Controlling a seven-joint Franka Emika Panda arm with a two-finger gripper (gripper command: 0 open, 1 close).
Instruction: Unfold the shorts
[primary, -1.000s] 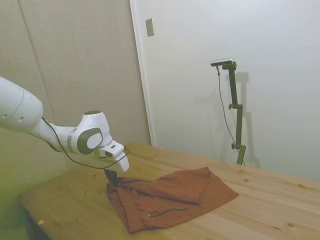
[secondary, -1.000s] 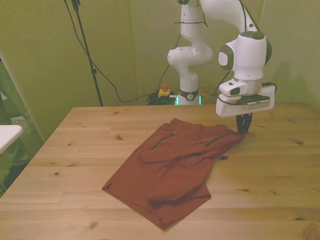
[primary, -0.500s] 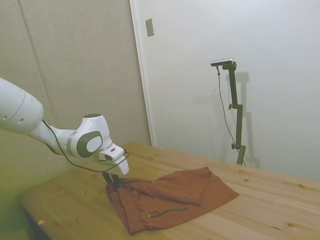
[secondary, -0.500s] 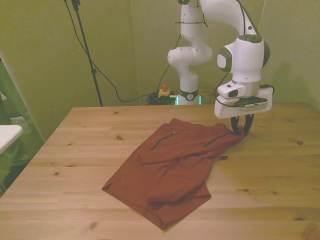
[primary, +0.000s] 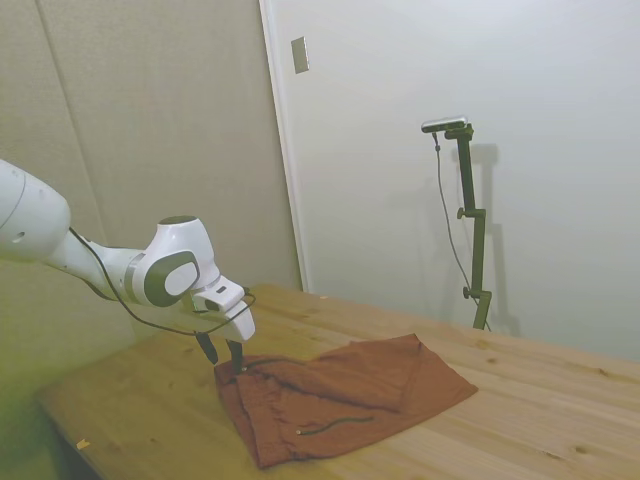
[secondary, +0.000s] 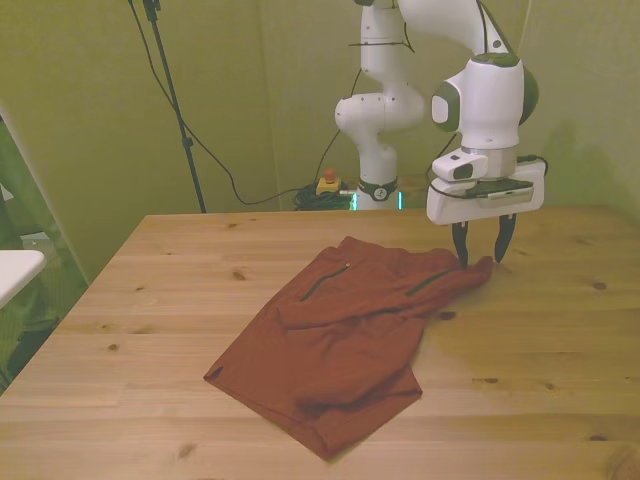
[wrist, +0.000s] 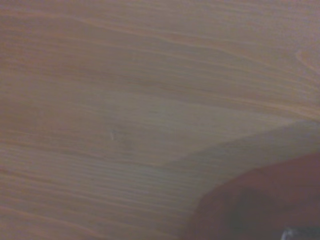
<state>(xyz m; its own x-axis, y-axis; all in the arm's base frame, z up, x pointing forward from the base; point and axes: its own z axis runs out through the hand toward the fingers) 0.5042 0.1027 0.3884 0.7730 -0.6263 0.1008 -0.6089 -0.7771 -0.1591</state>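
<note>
The rust-brown shorts (secondary: 345, 335) lie on the wooden table (secondary: 180, 270), partly folded, with one layer doubled over the middle and dark pocket zips showing near the waistband. My gripper (secondary: 482, 252) hangs open just above the shorts' corner at the front view's right, holding nothing. From the side, the gripper (primary: 222, 359) sits over the far-left corner of the shorts (primary: 340, 395). A blurred dark-red edge of the shorts (wrist: 265, 200) on bare wood is all the wrist view gives.
Bare wood (secondary: 560, 330) stretches around the cloth on all sides. A white object's edge (secondary: 15, 270) pokes in at the front view's left, off the table.
The gripper was shut on the shorts' corner one second ago. Its fingers have since opened, let the cloth go, and lifted slightly above it.
</note>
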